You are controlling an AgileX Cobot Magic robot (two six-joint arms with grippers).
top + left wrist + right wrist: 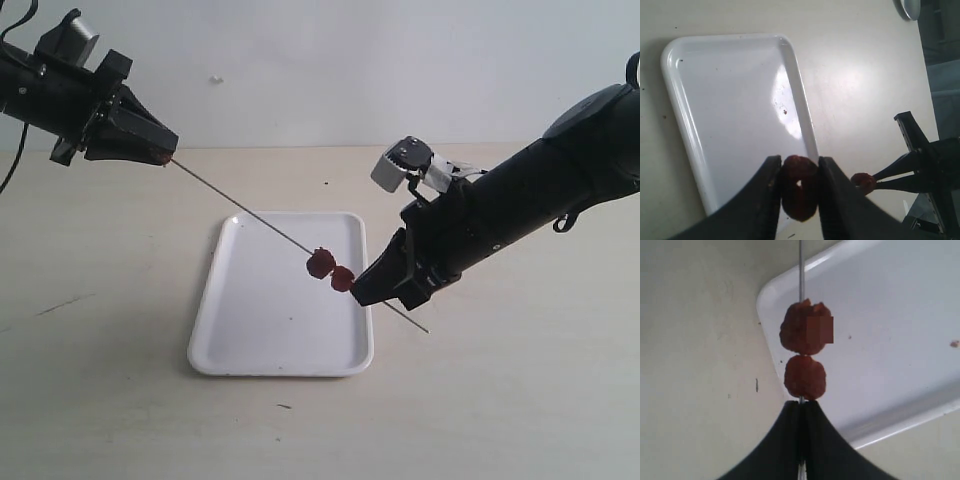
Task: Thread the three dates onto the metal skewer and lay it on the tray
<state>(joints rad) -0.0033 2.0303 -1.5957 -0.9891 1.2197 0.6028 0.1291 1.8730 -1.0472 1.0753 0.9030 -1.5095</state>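
Beige table [500,400], tray [260,320] beneath. Right gripper [360,290] clamped shut on skewer [240,208], 2 threaded dates [320,263] just beside its tips. Left gripper [163,155] pinches 3rd date [799,187] at skewer's raised far end; rod slants down toward right gripper.

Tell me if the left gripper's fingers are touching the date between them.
Touching. The left wrist view shows the left gripper with both fingers pressed against the sides of the date, with no gap on either side.
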